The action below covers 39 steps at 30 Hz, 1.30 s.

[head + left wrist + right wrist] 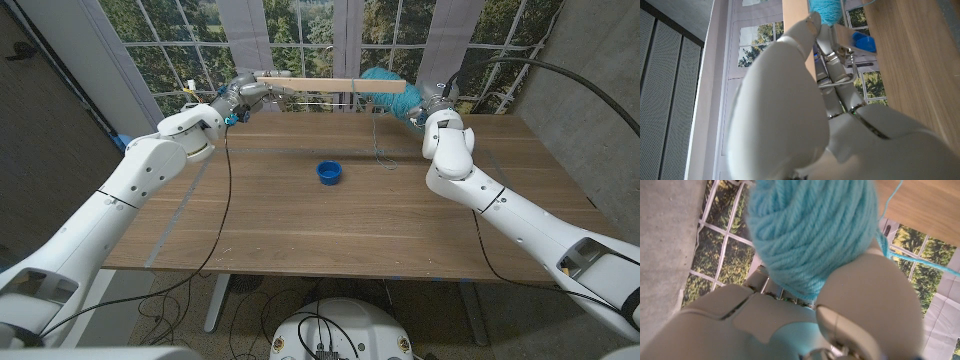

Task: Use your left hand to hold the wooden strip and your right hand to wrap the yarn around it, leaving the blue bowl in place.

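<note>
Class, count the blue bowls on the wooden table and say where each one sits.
1. The blue bowl stands near the middle of the table, apart from both hands, below the raised wooden strip. None seems hidden.

- a wooden table [330, 225] with plank grain fills the middle of the head view, on pale legs [216, 300].
- behind it, a tall window [300, 40] with white mullions looks onto green trees in daylight.
- grey walls [580, 90] flank the window on both sides.
- black cables [170, 300] trail across the floor under the table.
</note>
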Motion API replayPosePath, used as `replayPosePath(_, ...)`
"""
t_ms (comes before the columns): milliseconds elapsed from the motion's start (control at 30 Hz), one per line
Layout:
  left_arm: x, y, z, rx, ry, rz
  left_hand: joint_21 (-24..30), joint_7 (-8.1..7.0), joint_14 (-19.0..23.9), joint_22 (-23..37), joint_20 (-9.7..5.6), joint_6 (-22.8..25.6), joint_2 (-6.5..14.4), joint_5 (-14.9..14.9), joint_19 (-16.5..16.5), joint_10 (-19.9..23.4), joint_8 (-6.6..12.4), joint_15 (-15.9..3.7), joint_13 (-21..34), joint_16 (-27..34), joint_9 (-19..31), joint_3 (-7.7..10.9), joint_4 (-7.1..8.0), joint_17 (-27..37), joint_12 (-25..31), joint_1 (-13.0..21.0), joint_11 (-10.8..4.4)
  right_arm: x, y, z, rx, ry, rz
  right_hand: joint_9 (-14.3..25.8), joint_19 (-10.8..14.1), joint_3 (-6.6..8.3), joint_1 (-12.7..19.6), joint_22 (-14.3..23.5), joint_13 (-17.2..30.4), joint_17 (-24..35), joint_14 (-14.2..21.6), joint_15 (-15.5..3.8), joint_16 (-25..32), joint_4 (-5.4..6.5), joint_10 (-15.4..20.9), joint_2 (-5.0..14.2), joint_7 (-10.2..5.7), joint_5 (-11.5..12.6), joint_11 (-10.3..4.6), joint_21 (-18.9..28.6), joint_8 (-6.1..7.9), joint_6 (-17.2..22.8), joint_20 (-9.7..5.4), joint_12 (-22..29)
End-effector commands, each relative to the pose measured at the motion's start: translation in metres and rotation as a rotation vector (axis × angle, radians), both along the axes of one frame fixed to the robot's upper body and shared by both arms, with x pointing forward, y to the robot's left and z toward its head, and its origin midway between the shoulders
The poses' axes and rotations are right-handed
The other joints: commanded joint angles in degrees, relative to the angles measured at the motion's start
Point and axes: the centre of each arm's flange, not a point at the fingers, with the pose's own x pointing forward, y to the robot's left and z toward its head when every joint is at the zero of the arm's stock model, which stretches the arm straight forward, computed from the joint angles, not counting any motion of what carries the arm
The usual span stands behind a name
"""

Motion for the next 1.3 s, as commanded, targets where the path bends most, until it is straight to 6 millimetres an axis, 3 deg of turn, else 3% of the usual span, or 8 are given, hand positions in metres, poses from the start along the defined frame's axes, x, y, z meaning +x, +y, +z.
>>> replayPosePath(33,0.004,0.008,-0.01,-0.026,0.009,-0.009,0.4,0.23,6.3,0.1,-6.21,0.1,0.6,0.6,2.7,0.3,0.02,-5.94,0.2,0.3,0.1,3.45,3.05,0.2,-0.1,0.1,-0.28,-0.018,0.023,0.033,-0.153,-0.201,-0.066,0.2,-0.4,3.76,10.5,0.0,0.1,0.3,0.0,-7.38,-0.5,4.21,7.6,10.46,-12.56,0.6,-7.52,0.7,0.2,12.4,-3.72,0.3)
replayPosePath(733,0.025,0.015,-0.022,-0.033,0.048,-0.001,0.4,0.26,6.4,0.1,-6.25,0.1,0.5,0.9,2.8,0.4,0.02,-6.1,0.3,-0.1,0.1,3.57,3.03,-0.5,-0.2,-0.1,-0.47,-0.063,0.078,0.087,-0.364,-0.381,-0.018,0.1,-0.3,3.0,10.8,-0.1,-0.1,0.4,-0.1,-7.58,-1.8,4.27,8.0,10.31,-13.8,1.5,-8.67,1.3,-0.03,13.1,-4.56,-0.2)
replayPosePath(1067,0.033,0.014,-0.02,-0.029,0.053,0.001,0.4,0.26,6.4,0.1,-6.27,0.1,0.5,0.9,2.8,0.5,0.01,-6.24,0.4,-0.2,0.1,3.6,3.02,-0.6,-0.2,-0.1,-0.56,-0.101,0.102,0.108,-0.396,-0.466,0.016,0.1,-0.5,2.65,11.0,-0.1,0.0,0.5,-0.3,-7.68,-2.3,4.23,8.1,10.22,-14.28,1.9,-9.3,1.5,-0.08,13.4,-4.73,-0.4)
replayPosePath(1300,0.037,0.011,-0.018,-0.024,0.053,-0.004,0.4,0.17,6.5,0.1,-6.29,0.2,0.6,1.0,2.9,0.4,0.03,-6.22,0.3,-0.2,0.1,3.62,3.04,-0.6,-0.3,-0.1,-0.53,-0.126,0.112,0.122,-0.367,-0.388,0.033,0.2,-0.9,2.37,11.0,-0.1,0.2,0.6,-0.2,-7.69,-2.6,4.31,8.2,10.31,-14.42,2.1,-9.7,1.6,-0.21,13.3,-4.69,-0.6)
